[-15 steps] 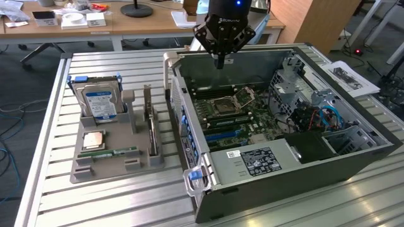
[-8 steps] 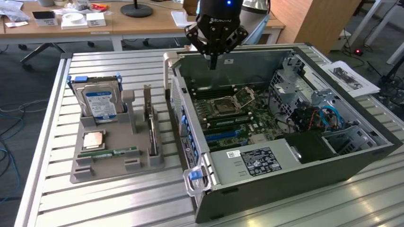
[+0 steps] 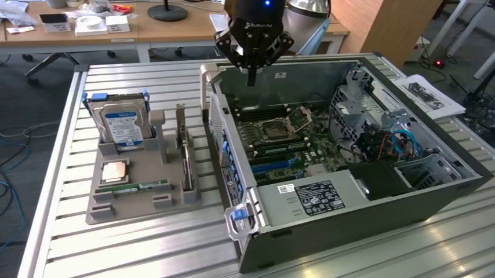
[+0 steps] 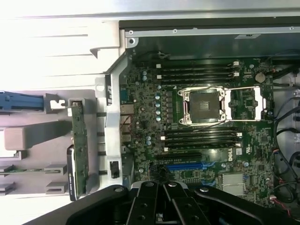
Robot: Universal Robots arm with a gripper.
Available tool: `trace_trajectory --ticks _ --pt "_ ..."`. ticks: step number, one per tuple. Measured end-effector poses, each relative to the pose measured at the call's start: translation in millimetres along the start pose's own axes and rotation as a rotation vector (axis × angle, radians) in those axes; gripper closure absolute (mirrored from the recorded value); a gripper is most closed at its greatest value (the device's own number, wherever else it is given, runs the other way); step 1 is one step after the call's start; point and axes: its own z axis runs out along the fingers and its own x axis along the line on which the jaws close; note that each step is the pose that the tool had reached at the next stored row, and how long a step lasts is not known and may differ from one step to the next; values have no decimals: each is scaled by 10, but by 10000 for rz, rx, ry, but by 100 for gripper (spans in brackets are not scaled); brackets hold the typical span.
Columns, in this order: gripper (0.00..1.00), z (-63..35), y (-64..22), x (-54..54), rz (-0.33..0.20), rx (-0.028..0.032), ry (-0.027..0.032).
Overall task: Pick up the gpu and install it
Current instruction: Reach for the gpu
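The one gpu (image 3: 185, 159) stands on its long edge in a slot of the grey holder tray (image 3: 147, 205), in the left half of the exterior view. It is untouched and well apart from me. The same tray carries one hard drive (image 3: 122, 124) with a blue label, upright at its far end. One flat processor chip (image 3: 115, 171) and one green memory stick (image 3: 138, 186) lie nearer its front. Just right of the tray sits one open computer case (image 3: 371, 220). Its motherboard (image 3: 294, 145) is exposed, with one empty processor socket (image 3: 280, 125) between two banks of memory slots. My gripper (image 3: 251, 80) hangs at the top centre of the frame, over the case's far edge, fingers pressed together and holding nothing.
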Motion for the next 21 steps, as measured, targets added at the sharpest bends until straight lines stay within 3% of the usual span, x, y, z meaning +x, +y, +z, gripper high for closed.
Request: trace_trajectory --ticks 21 --pt "89 -8 -27 359 0 0 0"
